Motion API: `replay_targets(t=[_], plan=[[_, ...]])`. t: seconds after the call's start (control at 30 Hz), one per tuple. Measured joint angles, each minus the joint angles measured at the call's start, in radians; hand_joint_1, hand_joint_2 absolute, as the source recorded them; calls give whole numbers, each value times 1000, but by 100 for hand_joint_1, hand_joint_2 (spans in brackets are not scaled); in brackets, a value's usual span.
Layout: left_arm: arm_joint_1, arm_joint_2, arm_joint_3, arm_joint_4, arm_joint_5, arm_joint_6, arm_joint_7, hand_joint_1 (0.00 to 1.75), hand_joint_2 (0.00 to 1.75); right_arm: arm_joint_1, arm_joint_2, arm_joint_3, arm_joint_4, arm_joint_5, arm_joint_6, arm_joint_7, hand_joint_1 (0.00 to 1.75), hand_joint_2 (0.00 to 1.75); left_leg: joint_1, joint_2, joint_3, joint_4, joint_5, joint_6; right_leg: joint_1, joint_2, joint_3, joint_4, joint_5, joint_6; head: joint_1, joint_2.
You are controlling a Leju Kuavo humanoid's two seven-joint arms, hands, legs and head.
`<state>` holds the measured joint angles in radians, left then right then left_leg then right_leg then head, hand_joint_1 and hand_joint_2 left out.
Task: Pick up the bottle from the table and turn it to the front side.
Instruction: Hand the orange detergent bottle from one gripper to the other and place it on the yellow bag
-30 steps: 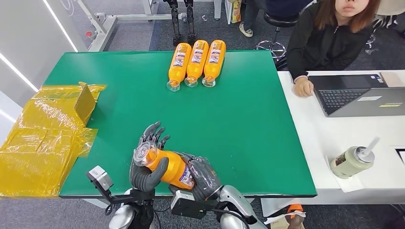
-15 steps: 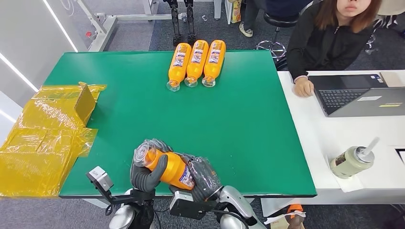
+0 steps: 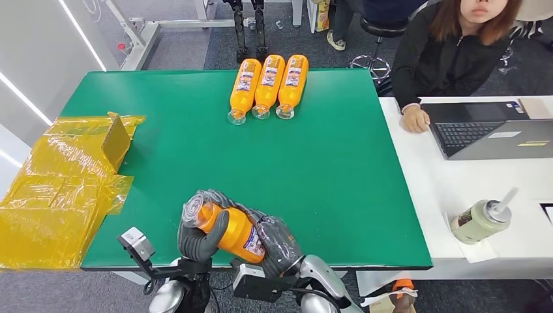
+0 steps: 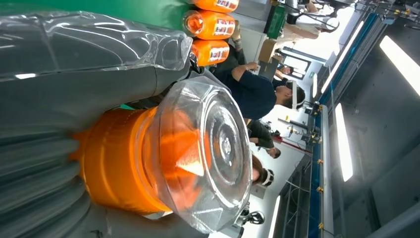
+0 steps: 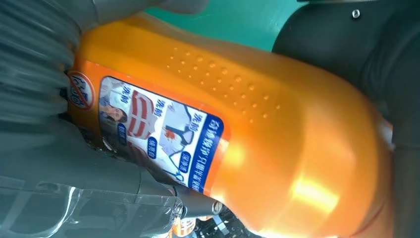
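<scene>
1. The orange bottle [image 3: 233, 229] is held above the near edge of the green table [image 3: 326, 169], lying tilted with its clear cap [image 3: 194, 210] toward the robot's left.
2. The left hand [image 3: 199, 233] wraps the neck end — fingers closed around it.
3. The right hand [image 3: 277, 240] clasps the base end.
4. Three more orange bottles [image 3: 267, 85] lie side by side at the far edge.

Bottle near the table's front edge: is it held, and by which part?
Yes. The left hand grips the orange bottle at its clear-capped neck end; the right hand holds its body at the base end.
</scene>
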<state>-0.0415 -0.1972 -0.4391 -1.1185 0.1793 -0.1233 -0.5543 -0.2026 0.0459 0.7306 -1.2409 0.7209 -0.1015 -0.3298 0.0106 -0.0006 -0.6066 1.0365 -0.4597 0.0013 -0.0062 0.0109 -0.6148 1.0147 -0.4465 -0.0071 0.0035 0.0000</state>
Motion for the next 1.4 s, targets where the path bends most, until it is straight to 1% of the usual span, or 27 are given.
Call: replay_targets(t=[0.17, 0.23, 0.3, 0.4, 0.53, 0.67, 0.83, 0.93, 1.0, 1.07, 1.13, 1.2, 1.27, 1.33, 1.37, 1.4], plan=[[0, 0, 0, 0, -1, 3, 0, 175, 175, 0, 0, 0, 8, 0, -6, -5, 0, 175, 0, 0, 0, 0, 0, 0, 0, 0, 0, 0, 0, 0, 0, 0], [-4, 0, 0, 0, -18, 24, -6, 175, 175, 4, 0, 0, 10, 1, -32, -6, 0, 175, 0, 0, 0, 0, 0, 0, 0, 0, 0, 0, 0, 0, 0, 0], [-14, 2, 2, 0, -62, 72, -21, 175, 175, 19, 0, -1, 7, 3, -73, -8, 0, 175, 0, -1, 0, 0, 0, 0, 0, -1, 0, 0, 0, 0, 0, 0], [-41, 13, 19, 0, -162, 175, -47, 175, 175, 45, 0, -7, -9, 2, -111, -13, 0, 175, 0, -1, 0, 0, 0, 0, 0, -1, 0, 0, 0, 0, 0, 0], [-90, 37, 73, 0, -257, 266, -64, 175, 175, 74, 0, -14, -38, 2, -121, -20, 0, 175, 0, -1, 0, 0, 0, -1, 0, -1, 0, 1, 0, 0, 0, 0], [-118, 60, 125, 0, -366, 371, -73, 175, 175, 92, 0, -18, -59, 3, -122, -21, 0, 175, 0, -1, 0, 0, 1, -1, 0, -1, 0, 1, 0, 0, 0, 0], [-141, 113, 202, 1, -540, 502, -75, 175, 175, 122, -11, -20, -79, -1, -134, -41, 0, 175, 0, -1, 0, 0, 1, -1, 0, -1, 0, 1, 0, -1, 0, 0], [-161, 148, 239, 9, -620, 552, -75, 175, 175, 125, -19, -20, -83, -5, -139, -48, 0, 175, 0, -1, 0, 0, 1, -1, 0, -1, 0, 2, 0, -1, 0, 0], [-172, 162, 253, 16, -635, 561, -76, 175, 175, 125, -22, -20, -84, -5, -139, -49, 0, 175, 0, -1, 0, 0, 1, -1, 0, -1, 0, 2, 0, -1, 0, 0], [-182, 175, 261, 28, -675, 593, -75, 175, 175, 124, -24, -20, -84, -10, -139, -49, 0, 175, 0, -1, 0, 0, 1, -1, 0, -1, 0, 2, 0, -1, 0, 0], [-204, 193, 263, 62, -790, 677, -62, 175, 175, 120, -26, -20, -84, -26, -139, -50, 0, 175, 0, -1, 0, 0, 1, -1, 0, -1, 0, 2, 0, -1, 0, 0], [-237, 218, 265, 116, -1001, 768, -23, 175, 175, 111, -29, -20, -84, -50, -138, -50, 0, 175, 0, -1, 0, 0, 1, -2, 0, -1, 0, 2, 1, -1, 0, 0], [-266, 244, 276, 165, -1247, 808, 29, 175, 175, 100, -33, -20, -86, -72, -136, -49, 0, 175, 0, -1, 0, 0, 2, -2, 0, -1, 0, 2, 1, -1, 0, 0], [-286, 262, 296, 208, -1451, 814, 89, 174, 175, 88, -37, -20, -87, -88, -132, -49, 0, 175, 0, -1, 0, 0, 2, -3, 0, 0, 0, 2, 1, -1, 0, 0], [-294, 269, 304, 230, -1522, 815, 122, 144, 175, 84, -39, -20, -88, -95, -130, -50, 0, 175, 0, -1, 0, 0, 2, -3, 0, 0, 0, 2, 1, -1, 0, 0], [-299, 276, 311, 256, -1590, 815, 161, 107, 175, 81, -41, -19, -88, -103, -130, -52, 0, 175, 0, -1, 0, 0, 2, -3, 0, 0, 0, 2, 1, -1, 0, 0]])
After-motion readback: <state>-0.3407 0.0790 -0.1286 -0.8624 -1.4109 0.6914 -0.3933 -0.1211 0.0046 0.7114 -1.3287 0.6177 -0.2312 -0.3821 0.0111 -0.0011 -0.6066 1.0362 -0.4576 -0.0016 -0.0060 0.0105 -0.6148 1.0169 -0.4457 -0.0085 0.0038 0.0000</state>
